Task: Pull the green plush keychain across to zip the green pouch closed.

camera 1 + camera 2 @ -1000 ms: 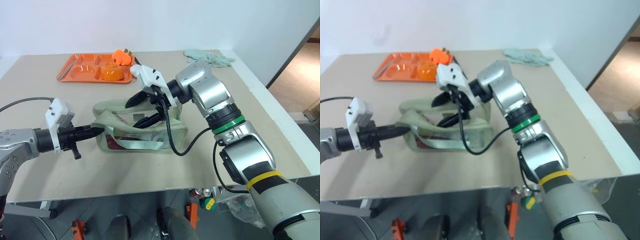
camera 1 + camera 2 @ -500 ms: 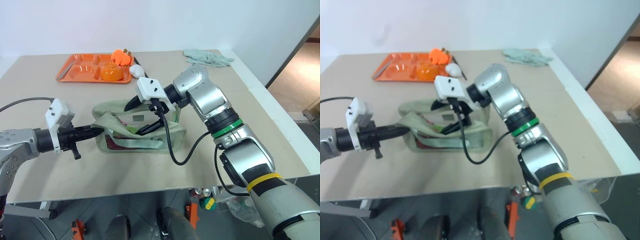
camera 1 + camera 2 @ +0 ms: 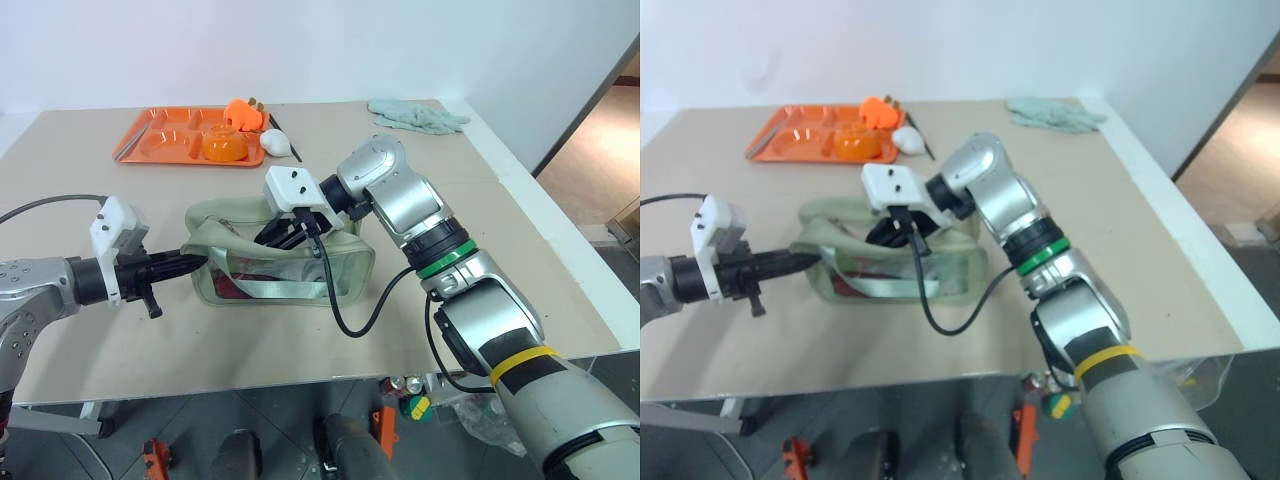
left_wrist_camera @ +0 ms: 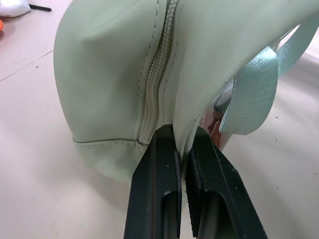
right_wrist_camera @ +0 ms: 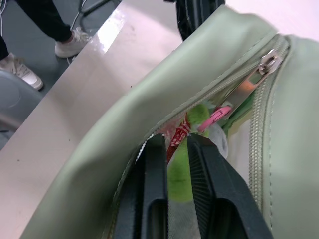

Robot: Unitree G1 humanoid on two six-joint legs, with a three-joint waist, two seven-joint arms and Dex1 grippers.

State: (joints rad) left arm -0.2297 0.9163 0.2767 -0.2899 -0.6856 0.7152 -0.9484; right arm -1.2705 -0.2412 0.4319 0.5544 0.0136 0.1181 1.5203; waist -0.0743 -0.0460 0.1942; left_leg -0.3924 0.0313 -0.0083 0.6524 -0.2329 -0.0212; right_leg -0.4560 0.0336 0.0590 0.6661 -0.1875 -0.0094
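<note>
The green pouch (image 3: 345, 266) lies on the table with its top zip partly open. My left gripper (image 3: 200, 262) is shut on the fabric at the pouch's left end, beside the zipper seam (image 4: 158, 74). My right gripper (image 3: 287, 236) reaches down into the open top. Its fingers (image 5: 154, 164) are shut on the lime-green plush keychain (image 5: 180, 174). The charm's pink cord (image 5: 215, 117) runs up to the metal zip slider (image 5: 269, 60). A pale green strap (image 4: 249, 94) hangs along the pouch's front.
An orange tray (image 3: 150, 150) at the back left holds an orange bowl (image 3: 224, 147). Beside the tray are an orange toy (image 3: 243, 113) and a white object (image 3: 275, 143). A mint glove (image 3: 415, 115) lies at the back right. A person's shoes (image 5: 70, 45) stand on the floor past the table edge.
My right gripper has swung down into the pouch's open top, and its open fingers have shut on the plush keychain. The left gripper keeps its hold in place.
</note>
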